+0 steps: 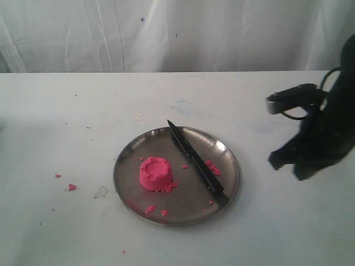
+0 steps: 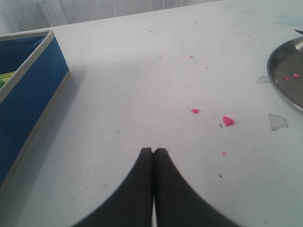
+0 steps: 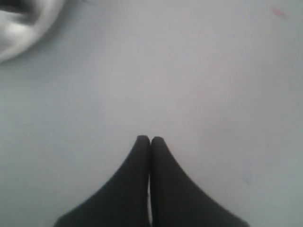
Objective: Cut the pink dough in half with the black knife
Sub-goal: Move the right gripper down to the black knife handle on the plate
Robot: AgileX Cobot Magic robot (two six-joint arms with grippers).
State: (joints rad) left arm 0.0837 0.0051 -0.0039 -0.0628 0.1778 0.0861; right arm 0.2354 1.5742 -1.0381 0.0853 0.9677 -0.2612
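We see the pink dough [image 1: 156, 173] whole on the steel plate [image 1: 133, 194], the black knife [image 1: 195, 159] lying beside it, while our right hand [image 3: 150, 138] and left hand [image 2: 153, 149] are each closed, holding nothing.

From the exterior view we look down across the table [image 1: 50, 233] from high in front, the steel plate [image 1: 128, 194] low centre. Our left wrist view sits low over the tabletop, sharing that plate's rim at right. Our right wrist view hovers close, blurred, plate edge upper left.
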